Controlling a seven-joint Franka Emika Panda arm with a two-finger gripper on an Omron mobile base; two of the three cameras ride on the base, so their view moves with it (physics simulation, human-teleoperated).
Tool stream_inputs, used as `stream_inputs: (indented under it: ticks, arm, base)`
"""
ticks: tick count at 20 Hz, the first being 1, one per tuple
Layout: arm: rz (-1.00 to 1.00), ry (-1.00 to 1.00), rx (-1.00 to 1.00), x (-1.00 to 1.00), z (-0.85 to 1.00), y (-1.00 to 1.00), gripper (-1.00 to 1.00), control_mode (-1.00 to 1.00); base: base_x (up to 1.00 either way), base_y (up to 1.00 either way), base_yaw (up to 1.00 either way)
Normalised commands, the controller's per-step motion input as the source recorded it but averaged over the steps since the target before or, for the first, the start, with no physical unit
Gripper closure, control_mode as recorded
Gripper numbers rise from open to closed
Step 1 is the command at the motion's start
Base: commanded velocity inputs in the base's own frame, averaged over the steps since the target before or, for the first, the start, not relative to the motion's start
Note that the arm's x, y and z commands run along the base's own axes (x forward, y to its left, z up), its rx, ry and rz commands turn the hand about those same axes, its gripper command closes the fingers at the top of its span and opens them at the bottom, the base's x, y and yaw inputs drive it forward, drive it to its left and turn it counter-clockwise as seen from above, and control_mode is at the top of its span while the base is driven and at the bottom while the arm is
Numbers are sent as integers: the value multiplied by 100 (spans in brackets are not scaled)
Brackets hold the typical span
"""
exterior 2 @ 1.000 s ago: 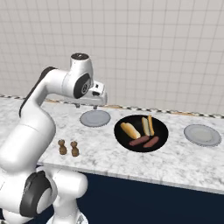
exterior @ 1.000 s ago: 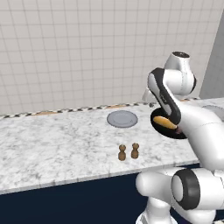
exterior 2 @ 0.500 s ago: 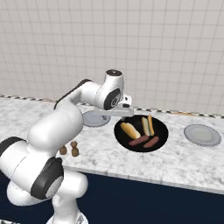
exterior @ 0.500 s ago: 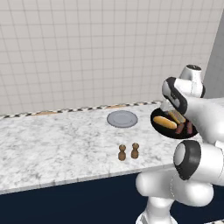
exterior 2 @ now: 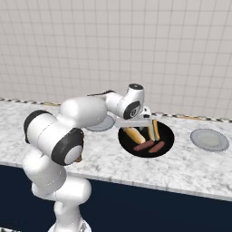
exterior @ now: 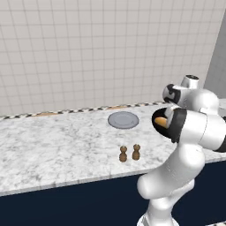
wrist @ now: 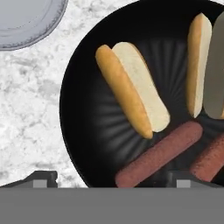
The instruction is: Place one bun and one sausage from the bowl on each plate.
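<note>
The black bowl holds two split buns and two sausages. One bun lies in the middle and another bun at the right, with one sausage beneath them and a second sausage beside it. My gripper hovers open above the bowl's near rim, its fingertips wide apart and holding nothing. In the right base view the gripper hangs over the bowl. One grey plate lies to the right of the bowl, another plate to its left, and both are bare.
Two small brown shakers stand near the counter's front edge, left of the arm. In the left base view my arm hides most of the bowl, and the left plate lies on bare marble. A tiled wall backs the counter.
The arm has swung right, from over the left plate to above the bowl. The jaws have stayed wide open.
</note>
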Motion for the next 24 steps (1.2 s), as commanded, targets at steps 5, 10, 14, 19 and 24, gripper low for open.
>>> stream_inputs:
  ticks: [5, 10, 14, 19, 24]
  arm:
    - [0, 7, -2, 54, -45, 0, -100, -100]
    - [1, 9, -2, 39, -41, 0, -100, -100]
    - [0, 1, -11, 39, -49, 0, -100, -100]
    - [0, 4, -4, 24, -35, -5, -100, -100]
    - [1, 3, -1, 2, -29, -11, 100, -100]
  base:
    - [0, 0, 0]
    - [0, 0, 0]
    - [0, 0, 0]
    - [0, 0, 0]
    - [0, 0, 0]
